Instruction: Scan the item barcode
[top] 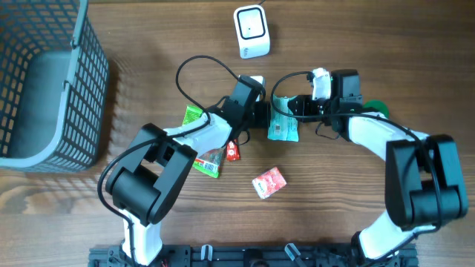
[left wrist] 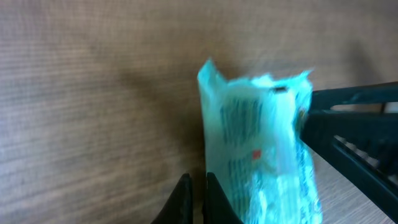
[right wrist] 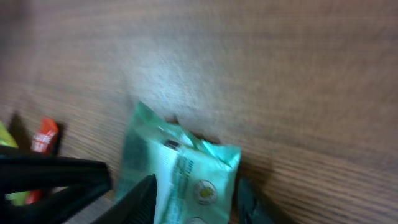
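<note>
Looking down from overhead, the teal packet (top: 283, 122) sits mid-counter, caught between both arms, with the white barcode scanner (top: 251, 31) well off toward the far edge. The left pincer (left wrist: 198, 190) is pressed together, and from its wrist view it looks pinched onto the packet's left edge. The right pincer (right wrist: 198, 194) has its fingers apart with the packet's other end between them. It can't be told whether they actually bite.

What could go wrong: two pincers on one thin foil pack means a tug could crumple it or pull it out of the weaker grip. If the printed code ends up creased, or turned away from the scanner window, the scan probably fails. The blur in both wrist views doesn't help in judging which face carries the code.

The grey wire basket (top: 87, 89) at the far left shows nothing inside. The spare goods lie loose on the counter (top: 356, 30) instead: a green packet (top: 210, 163), a small red sachet (top: 233, 150), and a red packet (top: 269, 182) nearer the robot.
</note>
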Robot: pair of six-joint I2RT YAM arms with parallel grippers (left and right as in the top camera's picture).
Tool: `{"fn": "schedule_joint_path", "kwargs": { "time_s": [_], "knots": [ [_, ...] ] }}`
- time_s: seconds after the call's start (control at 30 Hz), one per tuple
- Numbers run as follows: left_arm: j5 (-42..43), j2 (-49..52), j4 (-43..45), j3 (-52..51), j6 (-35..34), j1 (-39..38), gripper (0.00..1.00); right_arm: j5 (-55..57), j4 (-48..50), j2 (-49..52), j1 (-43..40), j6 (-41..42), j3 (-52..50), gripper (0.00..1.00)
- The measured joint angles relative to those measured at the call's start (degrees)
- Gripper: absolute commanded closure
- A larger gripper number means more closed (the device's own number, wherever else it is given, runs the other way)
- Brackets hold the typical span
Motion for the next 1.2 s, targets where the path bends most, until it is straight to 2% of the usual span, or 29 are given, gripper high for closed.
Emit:
{"fn": "schedule_joint_path", "kwargs": {
  "time_s": [0.1, 0.27, 0.43, 0.57, 0.63, 0.7, 0.73, 0.83, 1.07, 1.2],
  "knots": [
    [0.02, 0.00, -2.32, 0.00, 0.00, -1.49, 0.96, -0.33, -6.69, 0.55, 0.00, 1.29, 0.96, 0.69],
    [0.02, 0.00, -3.06, 0.00, 0.00, -2.43, 0.96, -2.05, -20.37, -0.37, -0.07, 2.91, 2.93, 0.68],
    [-0.90, 0.00, -3.93, 0.00, 0.02, -2.19, 0.95, -1.70, -35.54, -5.79, -0.07, 2.95, 1.03, 0.55],
    [-0.39, -0.96, -5.11, 0.00, 0.02, 1.88, 0.94, 0.42, -35.23, -17.22, -0.04, 2.78, 0.42, 0.48],
    [6.19, -4.26, -8.31, 0.11, -0.02, 4.31, 0.96, 4.07, -33.51, -21.90, 0.00, 2.78, 0.42, 0.46],
    [13.62, -6.67, -15.80, 0.76, 0.02, 4.00, 0.96, 6.45, -33.57, -21.64, 0.04, 2.71, 0.42, 0.46],
    [16.24, -6.91, -22.97, 1.11, 0.02, 3.45, 0.96, 7.15, -33.66, -21.20, 0.04, 2.40, 0.42, 0.46],
    [20.20, -6.91, -33.33, 0.46, 0.04, 1.33, 0.96, 7.93, -35.52, -19.87, 0.04, 2.29, 0.42, 0.46],
    [21.53, -6.91, -35.80, 0.42, 0.90, -2.40, 0.96, 7.93, -46.36, -19.45, 0.04, 2.58, 0.39, 0.44],
    [20.31, -6.88, -35.30, 0.42, 0.81, -4.09, 0.96, 7.93, -48.37, -19.45, 0.04, 3.65, 0.39, 0.44]
  ]
}}
